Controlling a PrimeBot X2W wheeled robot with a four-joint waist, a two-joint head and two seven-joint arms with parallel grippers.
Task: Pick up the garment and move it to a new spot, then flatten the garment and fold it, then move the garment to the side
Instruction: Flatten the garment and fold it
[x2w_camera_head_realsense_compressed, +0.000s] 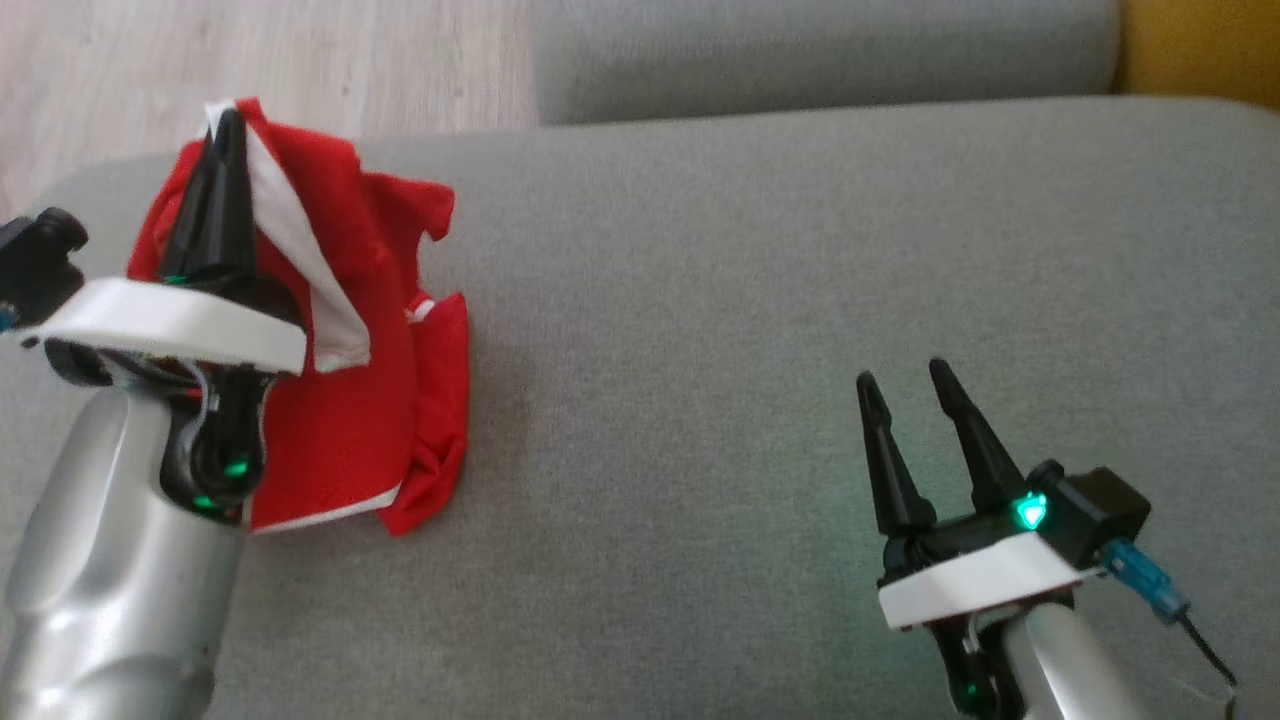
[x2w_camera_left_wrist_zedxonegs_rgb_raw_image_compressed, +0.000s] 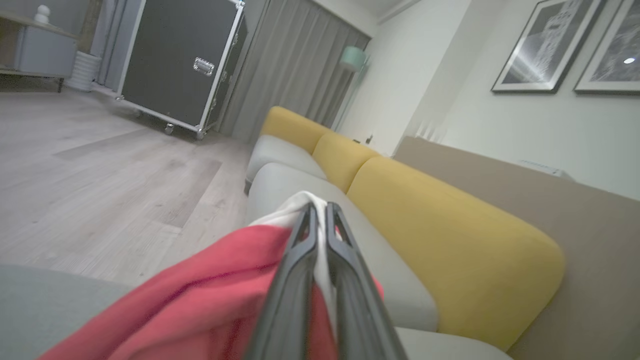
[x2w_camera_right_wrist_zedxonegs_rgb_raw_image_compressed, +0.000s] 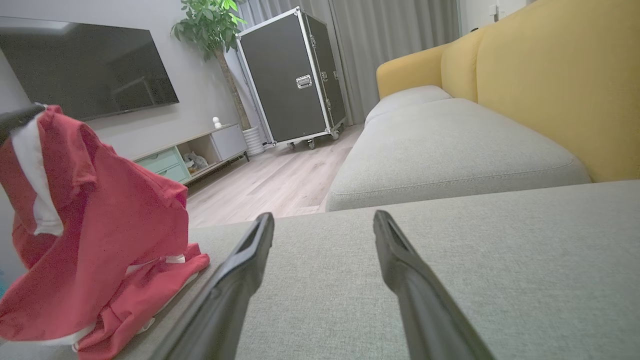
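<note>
The garment (x2w_camera_head_realsense_compressed: 360, 400) is red with white trim and hangs partly lifted at the left of the grey sofa seat (x2w_camera_head_realsense_compressed: 750, 300), its lower part still resting on the cushion. My left gripper (x2w_camera_head_realsense_compressed: 228, 125) is shut on its white-trimmed top edge; in the left wrist view the fingers (x2w_camera_left_wrist_zedxonegs_rgb_raw_image_compressed: 295, 265) pinch white and red cloth of the garment (x2w_camera_left_wrist_zedxonegs_rgb_raw_image_compressed: 200, 295). My right gripper (x2w_camera_head_realsense_compressed: 905, 385) is open low at the right, above bare cushion, with nothing between its fingers. In the right wrist view the garment (x2w_camera_right_wrist_zedxonegs_rgb_raw_image_compressed: 100, 220) hangs at the left, well away from the right gripper (x2w_camera_right_wrist_zedxonegs_rgb_raw_image_compressed: 322, 217).
Yellow backrests (x2w_camera_right_wrist_zedxonegs_rgb_raw_image_compressed: 550, 65) line the sofa's right side. A second grey cushion (x2w_camera_head_realsense_compressed: 820, 50) adjoins beyond. Wood floor (x2w_camera_head_realsense_compressed: 250, 60) lies past the left edge, with a black wheeled case (x2w_camera_right_wrist_zedxonegs_rgb_raw_image_compressed: 292, 85) and a TV unit (x2w_camera_right_wrist_zedxonegs_rgb_raw_image_compressed: 200, 150) across the room.
</note>
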